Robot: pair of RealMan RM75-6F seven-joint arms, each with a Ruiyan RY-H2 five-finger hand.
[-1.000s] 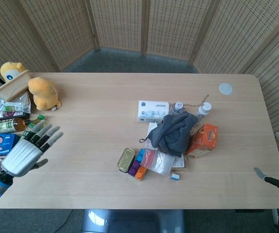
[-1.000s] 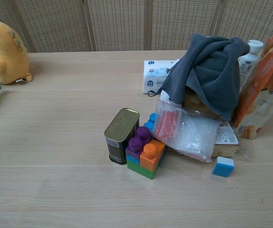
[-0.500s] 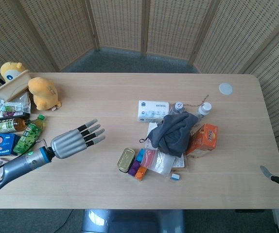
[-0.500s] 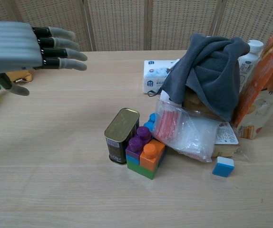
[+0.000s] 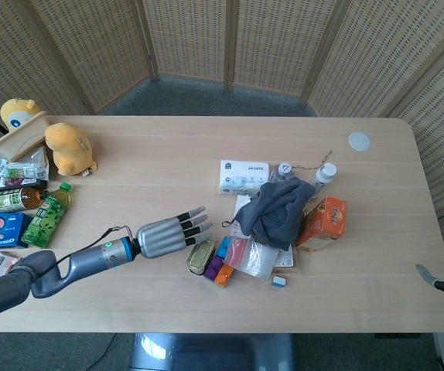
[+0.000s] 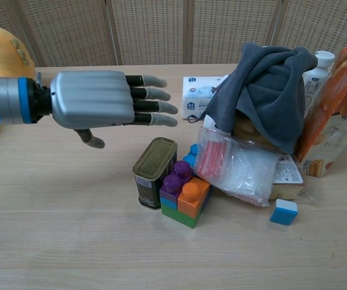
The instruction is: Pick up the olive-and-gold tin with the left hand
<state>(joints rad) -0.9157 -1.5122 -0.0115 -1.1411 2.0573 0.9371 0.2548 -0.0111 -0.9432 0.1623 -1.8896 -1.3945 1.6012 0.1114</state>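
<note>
The olive-and-gold tin (image 5: 199,256) (image 6: 155,172) stands upright near the table's front, touching a stack of toy blocks (image 6: 184,192) on its right. My left hand (image 5: 170,233) (image 6: 104,106) is open, low at the table, just behind and left of the tin, fingers stretched flat toward the right, not touching it. The grey-tipped thumb of my right hand (image 5: 437,281) shows at the right edge of the head view, over the table's right edge.
A clear bag (image 6: 237,166), a grey cloth (image 6: 265,90) over bottles, an orange box (image 6: 335,115) and a tissue pack (image 6: 199,96) crowd the tin's right. A blue-white block (image 6: 283,212) lies in front. Plush toys (image 5: 69,148) and bottles (image 5: 44,218) sit far left.
My left hand has swept from the table's left edge rightward to just beside and behind the tin, fingers still spread. The tin and clutter have not moved.
</note>
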